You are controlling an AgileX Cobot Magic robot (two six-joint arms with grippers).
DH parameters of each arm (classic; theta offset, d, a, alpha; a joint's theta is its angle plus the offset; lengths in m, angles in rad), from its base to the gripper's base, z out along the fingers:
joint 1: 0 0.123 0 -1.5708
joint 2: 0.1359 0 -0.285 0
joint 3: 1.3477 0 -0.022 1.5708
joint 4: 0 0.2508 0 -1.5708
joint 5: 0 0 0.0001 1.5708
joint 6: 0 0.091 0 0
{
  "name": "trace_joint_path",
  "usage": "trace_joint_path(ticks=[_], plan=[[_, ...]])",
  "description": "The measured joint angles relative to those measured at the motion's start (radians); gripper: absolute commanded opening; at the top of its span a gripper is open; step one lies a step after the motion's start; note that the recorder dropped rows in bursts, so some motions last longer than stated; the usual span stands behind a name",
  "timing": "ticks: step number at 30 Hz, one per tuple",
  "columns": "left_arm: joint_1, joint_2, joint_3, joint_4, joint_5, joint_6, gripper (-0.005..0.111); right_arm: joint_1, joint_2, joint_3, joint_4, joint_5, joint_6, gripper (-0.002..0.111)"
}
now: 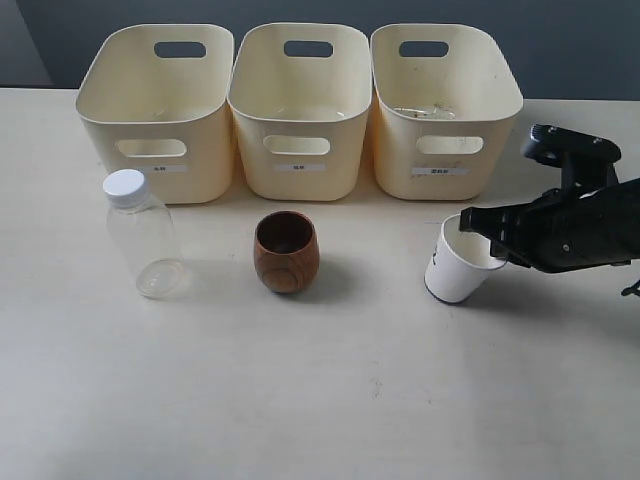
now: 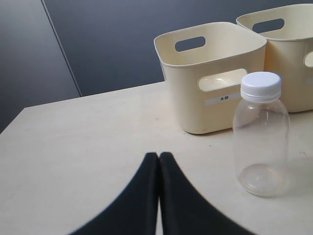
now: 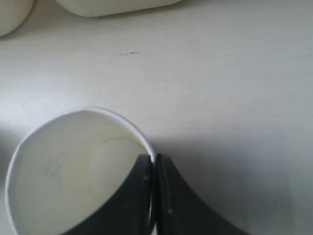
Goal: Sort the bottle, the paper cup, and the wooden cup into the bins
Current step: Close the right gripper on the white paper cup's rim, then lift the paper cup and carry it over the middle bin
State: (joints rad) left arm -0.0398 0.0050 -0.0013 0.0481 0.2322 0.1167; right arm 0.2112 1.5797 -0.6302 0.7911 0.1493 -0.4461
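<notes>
My right gripper (image 1: 492, 243) is shut on the rim of the white paper cup (image 1: 458, 265), one finger inside and one outside; the cup tilts, its base low over the table. In the right wrist view the cup's wall (image 3: 73, 171) is pinched between the fingers (image 3: 154, 161). The clear bottle (image 1: 143, 234) with a white cap stands at the left, the brown wooden cup (image 1: 286, 251) in the middle. Three cream bins (image 1: 298, 110) line the back. My left gripper (image 2: 159, 156) is shut and empty, short of the bottle (image 2: 260, 134).
The right arm's black body (image 1: 575, 215) reaches in from the right edge, in front of the right bin (image 1: 443, 110). The left bin (image 2: 212, 73) stands just behind the bottle. A dark wall runs behind the table.
</notes>
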Motion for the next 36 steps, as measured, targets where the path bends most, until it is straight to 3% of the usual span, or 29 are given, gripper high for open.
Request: trace_joint_path(ticks=[4, 13, 18, 28, 36], plan=[[0.000, 0.000, 0.000, 0.000, 0.000, 0.000, 0.000, 0.000, -0.002, -0.004, 0.000, 0.018, 0.000, -0.001], [0.000, 0.000, 0.000, 0.000, 0.000, 0.000, 0.000, 0.002, -0.092, -0.154, 0.037, 0.250, 0.000, -0.001], [0.000, 0.000, 0.000, 0.000, 0.000, 0.000, 0.000, 0.056, -0.131, -0.230, 0.075, 0.270, 0.000, -0.001], [0.000, 0.000, 0.000, 0.000, 0.000, 0.000, 0.000, 0.243, -0.125, -0.354, 0.111, -0.021, 0.000, -0.001], [0.000, 0.000, 0.000, 0.000, 0.000, 0.000, 0.000, 0.276, -0.002, -0.493, 0.135, -0.107, 0.000, -0.001]])
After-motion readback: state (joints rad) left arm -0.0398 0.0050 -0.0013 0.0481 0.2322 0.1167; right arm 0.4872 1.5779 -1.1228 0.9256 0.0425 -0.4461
